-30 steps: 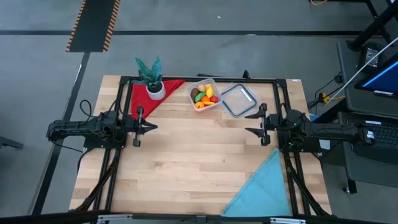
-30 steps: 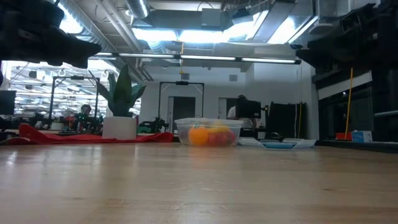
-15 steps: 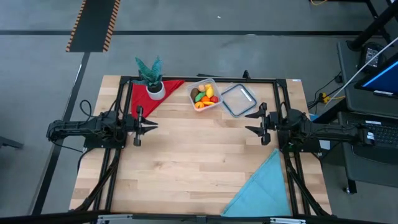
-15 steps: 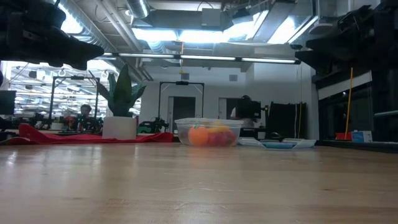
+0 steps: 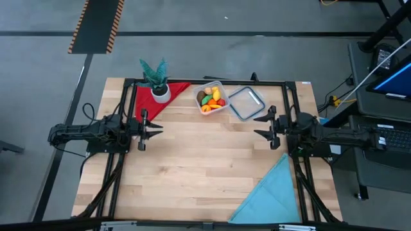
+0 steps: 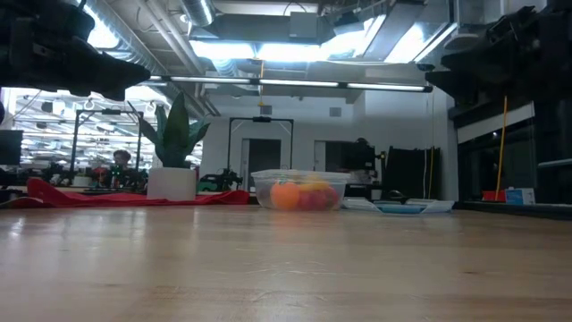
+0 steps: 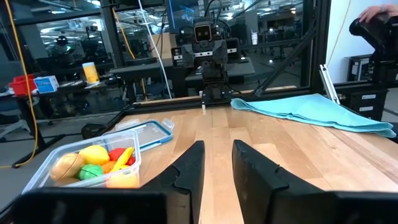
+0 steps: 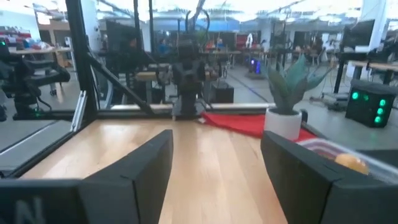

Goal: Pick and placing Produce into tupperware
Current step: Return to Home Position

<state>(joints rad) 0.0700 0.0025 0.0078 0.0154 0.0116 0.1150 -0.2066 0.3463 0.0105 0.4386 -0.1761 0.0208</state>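
From above, the tupperware point(image 5: 212, 98) stands at the far middle of the bench point(image 5: 205, 167), with the produce point(image 5: 212, 98) piled inside it in orange, yellow, red, green and brown. Its lid point(image 5: 246, 102) lies flat just to the right. A potted plant point(image 5: 157, 80) sits on a red cloth point(image 5: 164, 97) to the left, and a blue cloth point(image 5: 273, 192) covers the near right corner.

The left tool point(image 5: 158, 130) hangs over the left side of the bench and the right tool point(image 5: 255, 126) over the right, facing each other, both well apart from the tupperware.

The overhead view leaves the fingers hard to read. The left wrist view shows the left tool released with only a narrow gap and nothing in it. The right wrist view shows the right tool spread wide and empty.

The low view adds the side-on look: the produce fills the lower part of the clear walls, below the rim.
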